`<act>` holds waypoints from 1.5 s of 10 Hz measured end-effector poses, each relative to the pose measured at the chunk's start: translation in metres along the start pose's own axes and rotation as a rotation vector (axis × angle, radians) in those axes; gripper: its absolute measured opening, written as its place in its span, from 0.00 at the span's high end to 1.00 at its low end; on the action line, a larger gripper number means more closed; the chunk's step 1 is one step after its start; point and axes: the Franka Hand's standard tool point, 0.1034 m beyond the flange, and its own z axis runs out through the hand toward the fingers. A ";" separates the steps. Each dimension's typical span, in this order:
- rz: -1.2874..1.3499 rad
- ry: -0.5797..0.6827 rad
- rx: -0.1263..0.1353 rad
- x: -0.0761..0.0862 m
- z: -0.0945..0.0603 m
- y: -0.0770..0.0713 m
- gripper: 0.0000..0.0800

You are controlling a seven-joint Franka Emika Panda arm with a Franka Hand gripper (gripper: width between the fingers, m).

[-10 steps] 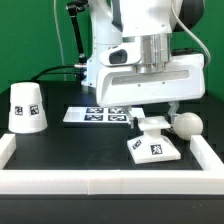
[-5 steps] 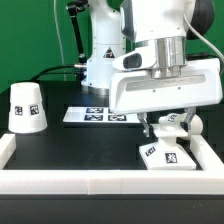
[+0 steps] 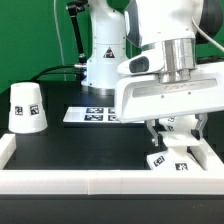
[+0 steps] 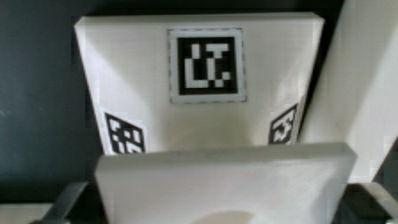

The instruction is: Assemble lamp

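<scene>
Exterior view: gripper (image 3: 173,140) is low over the black table (image 3: 70,150), at the exterior view's right, near side. Its two fingers come down on either side of the base (image 3: 178,160).

Wrist view: a raised white part of the base fills the whole gap between the two dark fingers, which show only as edges at the picture's corners. The claw is opened about as wide as that part and closed against it, gripping the base. Beyond the grip, a sloped side face of the base carries one black-and-white tag, with two more on the sloped faces next to it.

Base position: close to the white rim (image 3: 80,182) along the table's near edge, in the corner on the exterior view's right (whether its underside rests on the table I cannot tell).

Shade (image 3: 27,107): mouth down at the exterior view's far left, tag facing the camera, well apart from the base.

Marker board (image 3: 90,114): flat on the table, farther back, between shade and gripper.
</scene>
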 end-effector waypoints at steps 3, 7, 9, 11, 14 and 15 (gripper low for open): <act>0.002 0.012 0.003 0.010 0.003 -0.002 0.33; 0.008 0.011 0.005 0.011 0.003 -0.004 0.33; -0.007 0.011 0.008 0.006 -0.004 -0.015 0.14; -0.034 0.003 0.005 -0.004 -0.011 -0.018 0.13; -0.084 -0.013 -0.006 -0.029 -0.030 -0.012 0.13; -0.088 -0.016 -0.010 -0.038 -0.040 -0.013 0.13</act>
